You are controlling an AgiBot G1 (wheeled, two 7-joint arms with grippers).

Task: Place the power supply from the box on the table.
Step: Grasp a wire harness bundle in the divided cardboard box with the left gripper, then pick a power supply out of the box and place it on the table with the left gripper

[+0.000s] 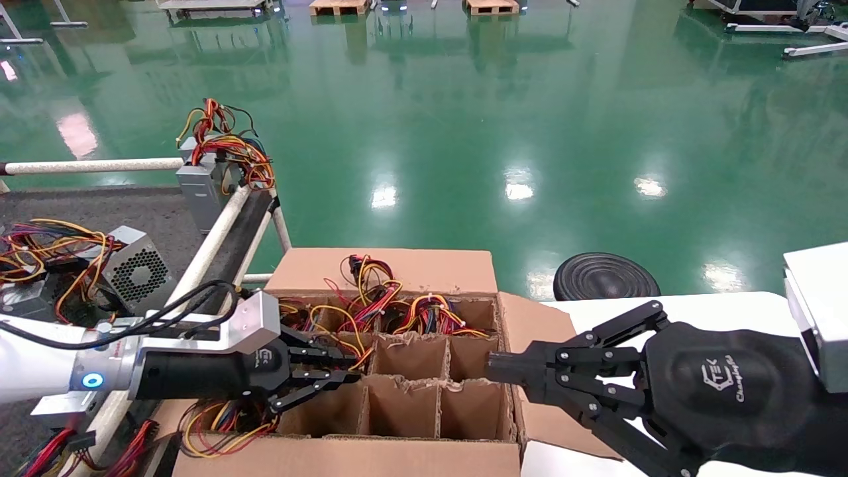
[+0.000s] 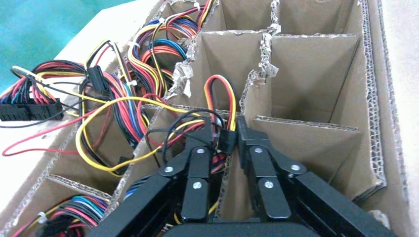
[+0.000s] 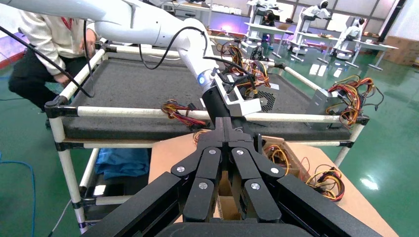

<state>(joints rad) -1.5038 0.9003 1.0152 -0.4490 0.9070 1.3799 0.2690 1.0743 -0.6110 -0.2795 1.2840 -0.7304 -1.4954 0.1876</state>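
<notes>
The left claw point(image 1: 354, 369) reaches into the box point(image 1: 424, 457) from the robot's left side, low in a cell of the second column from the left, and its fingers point(image 2: 245, 134) are drawn in narrow on a bunch of red, yellow and black wires point(image 2: 221, 98), with a small black plug pinched between the tips (the wrist view shows this plainly). Those wires run down into the cell, so the metal case of the power supply they belong to cannot be seen; only its cable loop shows above the cardboard dividers point(image 1: 407, 381). More wire bundles point(image 1: 397, 308) fill the cells along the far row of the box, while the middle and right cells nearer the robot show bare cardboard. The right claw point(image 1: 493, 366) sits at the right wall of the box, fingers pressed together on nothing, just above the rim. On the dark grey table point(image 1: 79, 205) to the left, inside its white tube rails point(image 1: 93, 165), a grey unit with a round vent grille point(image 1: 136, 271) lies among cables, and a silver unit point(image 1: 202, 189) stands at the far corner with wires piled on top.
</notes>
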